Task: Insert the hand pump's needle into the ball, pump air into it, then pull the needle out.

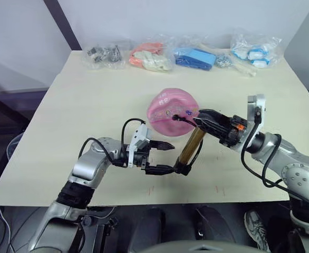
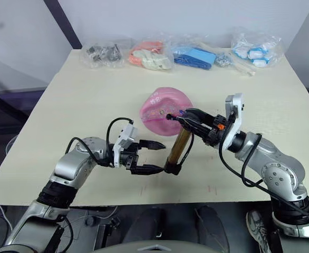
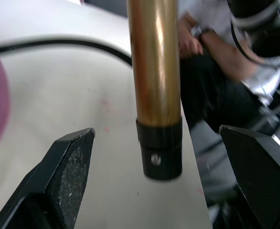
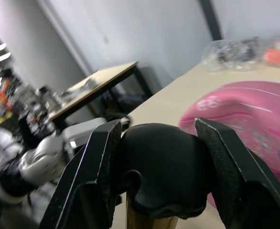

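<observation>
Beside the dented pink rubber ball [image 1: 171, 112] on the pale wooden table [image 1: 80, 100], the gold-bronze hand pump [image 1: 191, 147] is held up tilted, its black lower cap near the table edge. The right gripper [image 4: 154, 157] is clenched on the pump's black handle [image 4: 160, 164]. The left gripper [image 3: 161, 162] is spread wide, released, either side of the lower cap. The thin black hose [image 1: 182, 119] reaches the ball.
</observation>
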You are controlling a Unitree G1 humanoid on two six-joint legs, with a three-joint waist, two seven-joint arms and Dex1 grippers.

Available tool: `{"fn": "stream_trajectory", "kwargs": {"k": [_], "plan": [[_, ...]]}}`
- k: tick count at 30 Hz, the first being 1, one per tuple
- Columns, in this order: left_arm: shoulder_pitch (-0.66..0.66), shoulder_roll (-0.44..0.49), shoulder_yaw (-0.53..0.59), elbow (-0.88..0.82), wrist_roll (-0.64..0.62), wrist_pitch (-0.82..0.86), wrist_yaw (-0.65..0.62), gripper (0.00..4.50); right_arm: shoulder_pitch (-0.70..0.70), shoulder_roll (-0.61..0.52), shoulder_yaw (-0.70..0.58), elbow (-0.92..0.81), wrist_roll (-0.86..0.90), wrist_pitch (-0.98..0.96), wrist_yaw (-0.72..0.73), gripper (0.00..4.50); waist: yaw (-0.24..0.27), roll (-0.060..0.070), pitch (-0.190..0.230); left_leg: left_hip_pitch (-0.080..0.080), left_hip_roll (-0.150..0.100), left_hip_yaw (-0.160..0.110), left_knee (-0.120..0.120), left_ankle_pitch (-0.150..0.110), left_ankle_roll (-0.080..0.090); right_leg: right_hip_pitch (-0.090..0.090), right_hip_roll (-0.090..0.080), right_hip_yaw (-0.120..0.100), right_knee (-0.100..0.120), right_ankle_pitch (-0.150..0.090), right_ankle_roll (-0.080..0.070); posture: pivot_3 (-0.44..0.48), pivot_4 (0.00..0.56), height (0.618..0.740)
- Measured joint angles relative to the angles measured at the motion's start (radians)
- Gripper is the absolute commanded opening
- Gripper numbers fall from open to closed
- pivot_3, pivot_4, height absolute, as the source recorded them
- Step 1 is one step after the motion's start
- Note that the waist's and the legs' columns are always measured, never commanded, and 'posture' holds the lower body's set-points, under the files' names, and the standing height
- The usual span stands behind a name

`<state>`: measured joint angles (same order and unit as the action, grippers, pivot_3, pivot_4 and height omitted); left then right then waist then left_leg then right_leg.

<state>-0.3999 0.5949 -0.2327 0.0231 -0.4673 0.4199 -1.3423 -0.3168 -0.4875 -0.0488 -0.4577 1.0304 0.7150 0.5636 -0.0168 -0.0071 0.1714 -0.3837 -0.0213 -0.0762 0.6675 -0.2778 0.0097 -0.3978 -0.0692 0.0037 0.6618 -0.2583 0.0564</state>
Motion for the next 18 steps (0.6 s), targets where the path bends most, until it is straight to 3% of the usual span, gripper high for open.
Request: {"fn": "stream_trajectory", "kwargs": {"k": [18], "plan": [[-0.037,-0.058,-0.054,0.053,0.082,0.016,0.011,4.45,-0.083,0.008,0.037,-0.018,-0.066,0.004,0.016,1.96,0.0,0.0,0.0,0.0,0.0,0.0,0.001,0.0,0.0,0.0,0.0,0.0,0.0,0.0,0.0,0.0,0.15,0.74]]}}
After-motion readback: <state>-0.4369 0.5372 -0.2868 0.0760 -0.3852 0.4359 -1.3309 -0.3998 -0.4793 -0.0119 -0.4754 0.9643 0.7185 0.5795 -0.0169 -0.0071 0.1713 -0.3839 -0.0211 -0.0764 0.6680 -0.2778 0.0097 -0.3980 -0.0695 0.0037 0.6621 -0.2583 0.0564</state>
